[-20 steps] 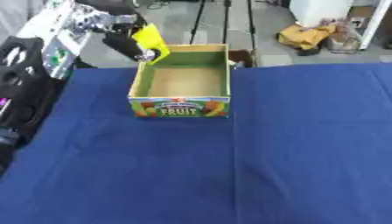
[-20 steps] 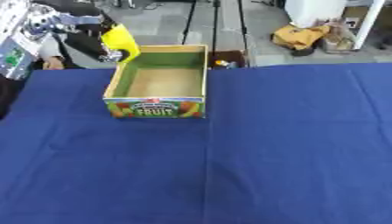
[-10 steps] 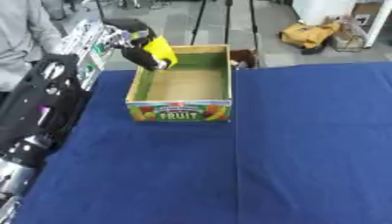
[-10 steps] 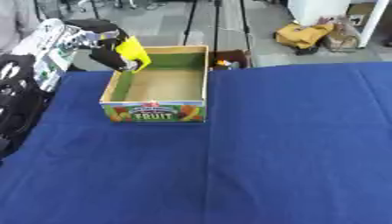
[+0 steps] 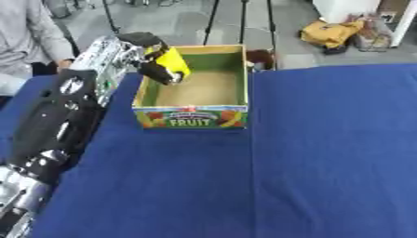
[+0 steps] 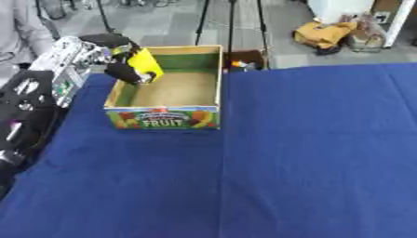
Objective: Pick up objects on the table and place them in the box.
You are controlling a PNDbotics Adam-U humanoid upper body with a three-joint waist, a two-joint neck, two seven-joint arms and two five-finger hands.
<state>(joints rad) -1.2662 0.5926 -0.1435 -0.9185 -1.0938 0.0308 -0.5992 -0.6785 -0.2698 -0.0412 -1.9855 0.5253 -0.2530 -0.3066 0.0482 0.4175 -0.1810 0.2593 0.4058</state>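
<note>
The left hand (image 5: 145, 55) comes in from the left on a long black and silver arm (image 5: 65, 111). Its black fingers (image 5: 156, 70) are curled round a yellow thing (image 5: 173, 63) and hold it tight between fingers and thumb. The yellow thing is tilted. It hangs over the left wall of the box (image 5: 194, 117), at the back left corner, partly above the inside. I cannot tell what the yellow thing is — only that it is bright yellow and flat-sided.

The box is open at the top. It is green inside on the walls and brown on the floor. Its front has pictures of fruit and the word FRUIT. Nothing shows on the floor of the box. It stands on the blue cloth (image 5: 326, 158) that covers the table, near the far edge and left of the middle. The arm lies just beside the box on its left side, low over the cloth.

Behind the box, just past the far right corner, a small dark red thing (image 6: 242, 59) shows — too blurred to name.

The right hand shows in neither view.

On the floor past the table there is a yellow-brown bag (image 5: 331, 32).
</note>
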